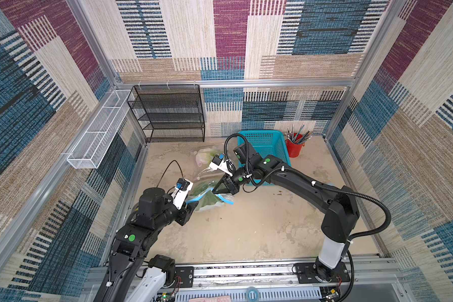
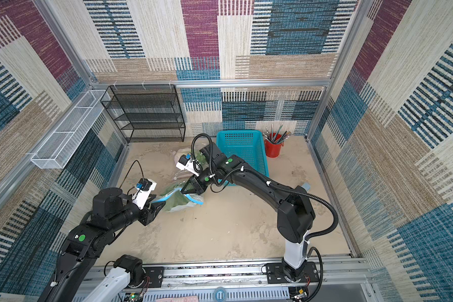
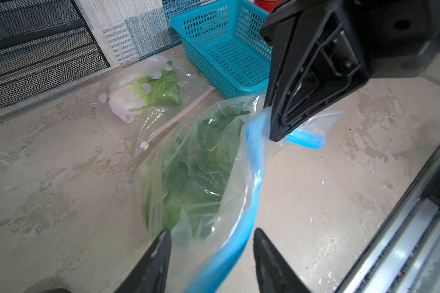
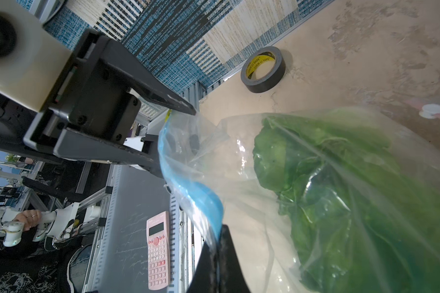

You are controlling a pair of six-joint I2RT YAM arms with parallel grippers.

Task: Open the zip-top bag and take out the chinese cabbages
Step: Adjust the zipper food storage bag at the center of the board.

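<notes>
The clear plastic zip-top bag [image 3: 229, 203] carries a blue zip strip [image 3: 252, 203]; the leafy chinese cabbages [image 3: 196, 172] inside are dark green. The perforated plastic basket [image 3: 203, 63] is teal, the tabletop [image 3: 61, 177] mottled beige.

Zip-top bag [image 3: 208, 215]: clear glossy plastic, crinkly. Basket [image 3: 201, 61]: perforated teal plastic. Tabletop [image 3: 315, 203]: matt, rough-looking. Rack [image 1: 168, 112]: blk metal mesh.

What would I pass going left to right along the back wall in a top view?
white wire tray -> black mesh shelf -> teal basket -> red pencil cup
</notes>
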